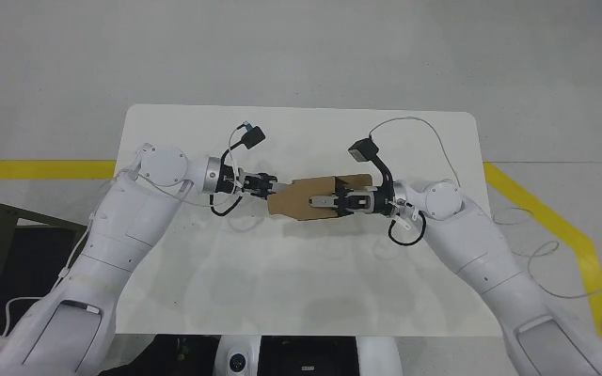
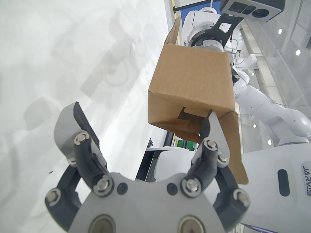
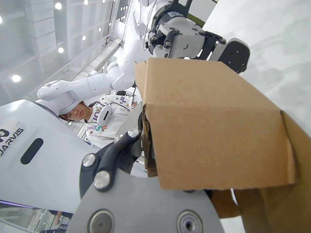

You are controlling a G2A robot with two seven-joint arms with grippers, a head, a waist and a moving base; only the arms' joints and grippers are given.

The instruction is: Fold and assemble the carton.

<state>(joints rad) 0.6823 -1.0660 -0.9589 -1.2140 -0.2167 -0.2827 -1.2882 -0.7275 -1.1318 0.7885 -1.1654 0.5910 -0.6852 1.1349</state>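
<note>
While the right gripper (image 1: 340,200) clamps the carton (image 1: 306,195) above the middle of the desk (image 1: 376,282), the left gripper (image 2: 143,110) gapes wide, holding nothing, one fingertip against the loose end flap (image 2: 233,146). I'd push that flap squarely inward, with the other grip firm.

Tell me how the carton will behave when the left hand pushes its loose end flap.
The carton is probably light, being hollow thin cardboard. Its folded walls look fairly stiff, but the loose flap beside the left hand likely swings at its crease. Hard squeezing may dent it.
</note>
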